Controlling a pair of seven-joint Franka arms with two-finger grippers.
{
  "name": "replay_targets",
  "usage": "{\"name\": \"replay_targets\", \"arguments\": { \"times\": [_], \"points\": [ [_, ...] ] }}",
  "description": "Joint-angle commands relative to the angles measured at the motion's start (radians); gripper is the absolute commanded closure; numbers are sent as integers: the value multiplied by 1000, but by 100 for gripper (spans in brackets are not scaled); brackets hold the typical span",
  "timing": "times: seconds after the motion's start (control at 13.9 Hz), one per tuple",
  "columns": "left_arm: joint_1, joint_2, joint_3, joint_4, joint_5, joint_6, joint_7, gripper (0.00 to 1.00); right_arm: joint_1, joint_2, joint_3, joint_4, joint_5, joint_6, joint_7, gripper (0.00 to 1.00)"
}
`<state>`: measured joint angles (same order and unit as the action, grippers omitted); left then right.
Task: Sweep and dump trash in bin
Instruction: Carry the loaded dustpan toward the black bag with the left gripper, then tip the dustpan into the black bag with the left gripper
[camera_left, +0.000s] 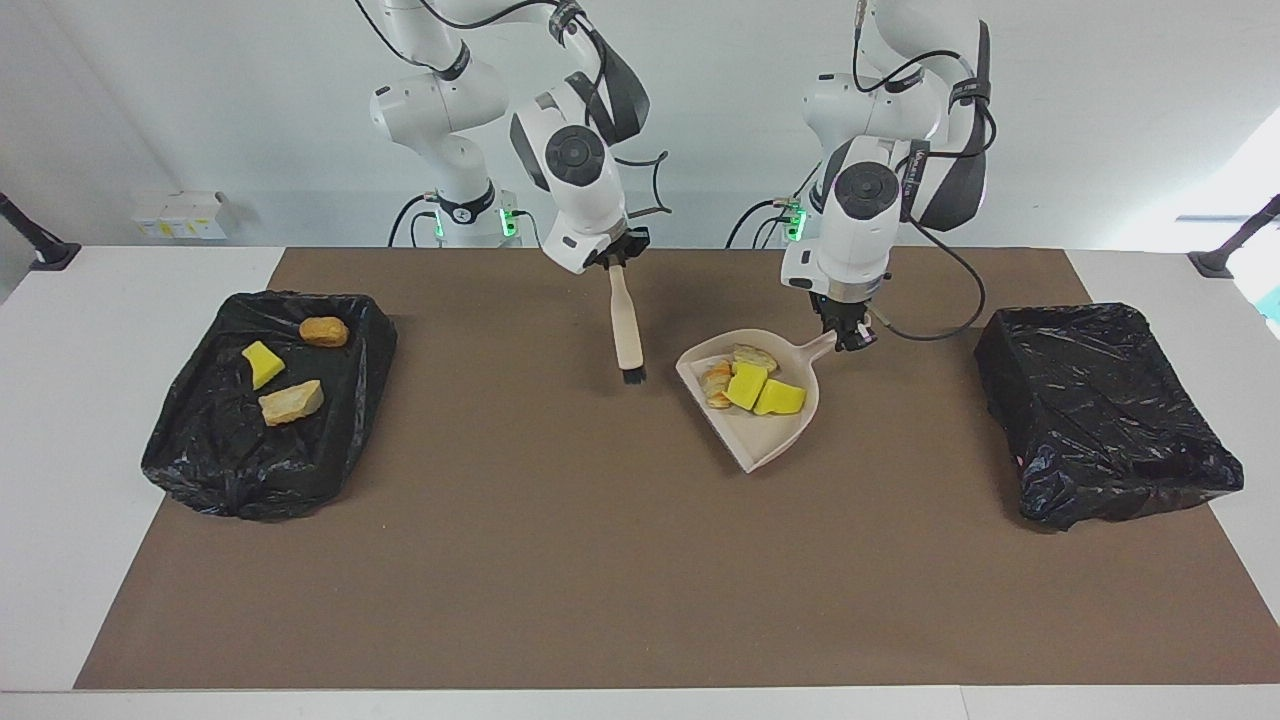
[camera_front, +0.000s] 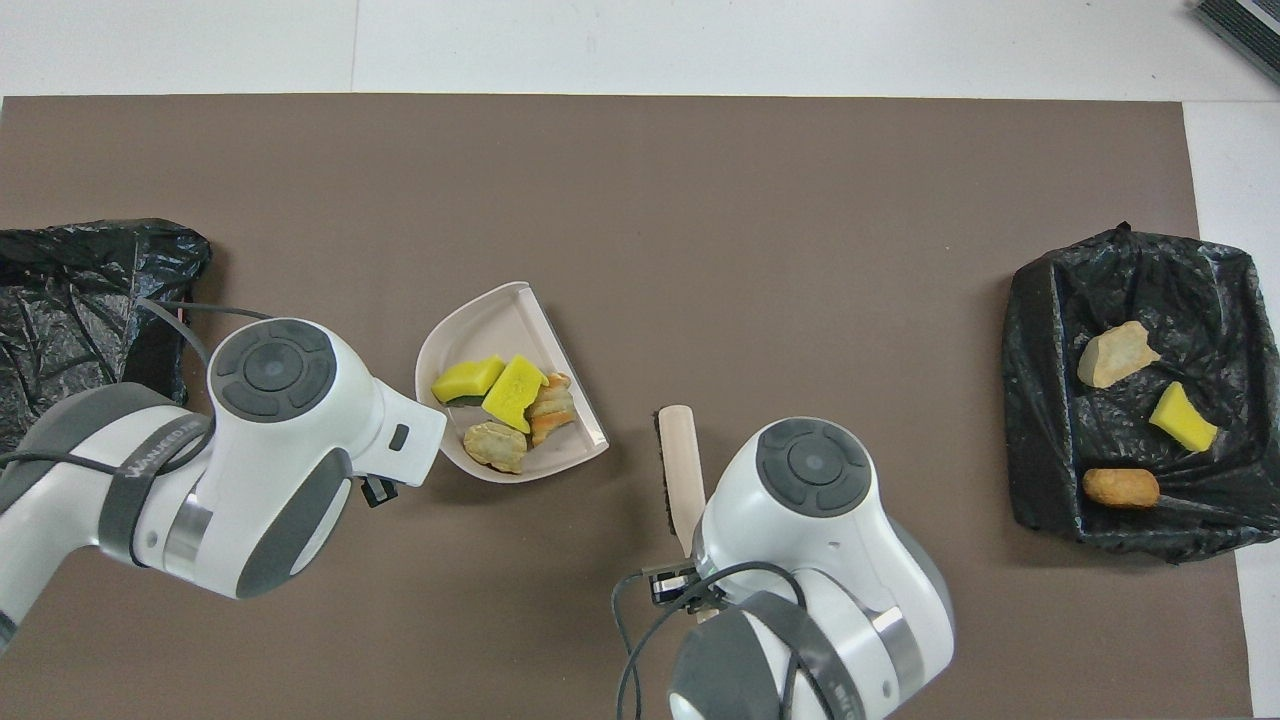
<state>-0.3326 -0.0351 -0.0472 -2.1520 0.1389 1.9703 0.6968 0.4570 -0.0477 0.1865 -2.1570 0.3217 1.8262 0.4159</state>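
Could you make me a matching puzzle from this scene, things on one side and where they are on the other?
Things:
1. dustpan
2. brush
3. bin with three pieces
4. bin showing no pieces

Places:
A. at the left arm's end of the table
B. held by the right gripper
C. held by the left gripper
D. at the right arm's end

Pairs: 1-C, 2-B, 3-D, 4-A

Yellow and tan trash (camera_left: 752, 385) heaped in dustpan (camera_left: 770, 445).

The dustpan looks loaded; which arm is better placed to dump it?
Left, probably: the left gripper already holds the dustpan by its handle, four trash pieces inside. The right gripper holds only the brush.
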Motion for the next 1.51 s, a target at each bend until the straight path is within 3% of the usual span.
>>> {"name": "replay_targets", "arguments": {
  "times": [0.0,0.29,0.58,0.79,0.86,0.94,1.08,1.29,1.44],
  "points": [
    [75,-58,-3,26,-19,-11,1,100,87,-9,8,-15,-38,40,160,100],
    [199,-60,-3,136,-21,-152,21,100,199,49,8,-18,-39,149,303,100],
    [364,-49,-2,237,-42,-270,248,100,269,138,8,-18,-36,263,345,100],
    [531,-42,-2,294,-85,-318,412,100,281,158,8,-8,-36,248,345,97],
    [593,-34,-2,322,-96,-338,458,100,279,161,8,-3,-42,226,345,28],
    [654,-7,-2,368,-97,-373,507,100,281,160,7,12,-56,206,343,0],
    [752,30,-2,449,-87,-412,596,100,275,160,7,66,-101,132,343,0],
    [817,53,12,475,-10,-401,634,100,252,152,-4,135,-125,58,331,0],
    [917,150,10,591,-1,-410,775,100,194,147,1,205,-177,-2,310,0]
  ]
}}
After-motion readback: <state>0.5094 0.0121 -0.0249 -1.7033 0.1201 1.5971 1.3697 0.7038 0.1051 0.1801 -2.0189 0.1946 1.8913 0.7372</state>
